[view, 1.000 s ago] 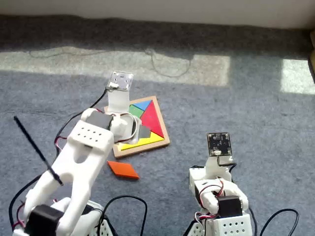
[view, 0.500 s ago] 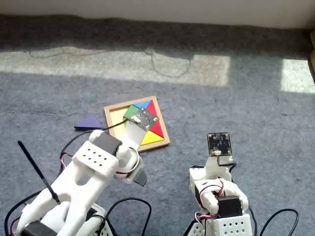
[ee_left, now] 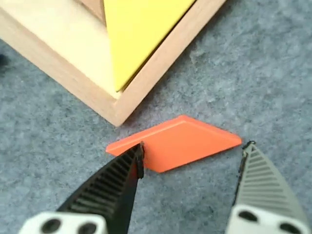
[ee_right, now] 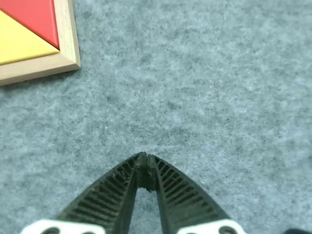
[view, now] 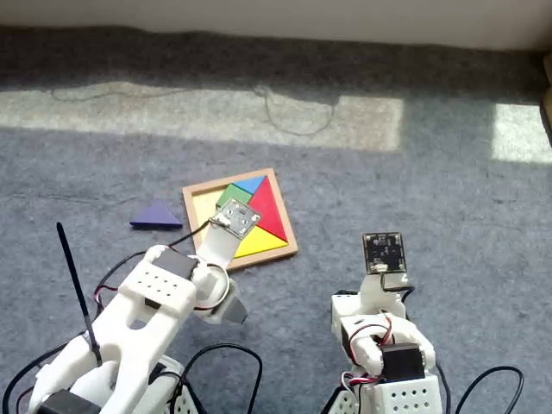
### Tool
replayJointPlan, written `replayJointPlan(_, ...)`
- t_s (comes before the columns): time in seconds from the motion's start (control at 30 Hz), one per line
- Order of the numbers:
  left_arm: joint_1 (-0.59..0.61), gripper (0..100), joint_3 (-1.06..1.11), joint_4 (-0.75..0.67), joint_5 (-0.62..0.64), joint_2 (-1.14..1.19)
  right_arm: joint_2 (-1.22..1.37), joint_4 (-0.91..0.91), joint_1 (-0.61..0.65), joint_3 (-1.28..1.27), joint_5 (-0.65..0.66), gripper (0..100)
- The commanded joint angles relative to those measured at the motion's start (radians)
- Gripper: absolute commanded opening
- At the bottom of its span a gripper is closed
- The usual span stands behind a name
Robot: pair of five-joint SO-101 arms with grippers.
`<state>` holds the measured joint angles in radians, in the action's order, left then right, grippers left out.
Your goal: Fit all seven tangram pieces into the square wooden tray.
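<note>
Presently left pincer point(ee_left: 194, 145) spread astride orange parallelogram point(ee_left: 175, 141), 6 o'clock of wooden tray point(ee_left: 158, 66), long axis running finger to finger; right pincer point(ee_right: 145, 157) pressed together.

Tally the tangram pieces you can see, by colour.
green piece: 1
blue piece: 1
red piece: 1
yellow piece: 1
purple piece: 1
orange piece: 1
brown piece: 1
Total: 7

Carpet point(view: 448, 198): grey, short pile, under everything.
Sunlit band point(view: 103, 108): pale strip across the far carpet; second patch at the far right edge.
Cord point(view: 293, 133): thin, looped loosely on the carpet within the sunlit band.
Wall point(view: 276, 13): pale, along the far edge.
</note>
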<state>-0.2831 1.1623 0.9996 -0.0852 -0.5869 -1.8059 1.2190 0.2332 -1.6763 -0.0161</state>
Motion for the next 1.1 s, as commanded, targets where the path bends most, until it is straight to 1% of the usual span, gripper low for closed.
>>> replayJointPlan(0.0, 0.016, 29, -0.004, -0.017, -0.008, -0.021, -0.007, 0.004, -0.012, -0.153, -0.006, 0.9)
replayJointPlan(0.07, 0.016, 25, -0.002, -0.017, -0.008, -0.019, -0.007, 0.004, -0.012, -0.153, -0.006, 0.9)
replayJointPlan(0.17, 0.016, 21, -0.016, -0.017, -0.011, 0.024, -0.007, 0.004, -0.012, -0.153, -0.006, 0.9)
replayJointPlan(0.23, 0.016, 21, -0.051, -0.014, -0.011, 0.079, -0.007, 0.004, -0.012, -0.153, -0.006, 0.9)
replayJointPlan(0.47, 0.018, 21, -0.228, 0.078, -0.014, 0.351, -0.007, 0.004, -0.012, -0.153, -0.006, 0.9)
replayJointPlan(0.57, 0.019, 21, -0.265, 0.089, -0.011, 0.397, -0.007, 0.004, -0.012, -0.153, -0.006, 0.9)
replayJointPlan(0.73, 0.019, 19, -0.232, 0.083, -0.011, 0.344, -0.007, 0.004, -0.012, -0.153, -0.006, 0.9)
replayJointPlan(0.87, 0.018, 14, -0.166, 0.071, -0.014, 0.245, -0.007, 0.004, -0.012, -0.153, -0.006, 0.9)
replayJointPlan(1.07, 0.018, 14, -0.051, 0.028, -0.015, 0.059, -0.007, 0.004, -0.012, -0.153, -0.006, 0.9)
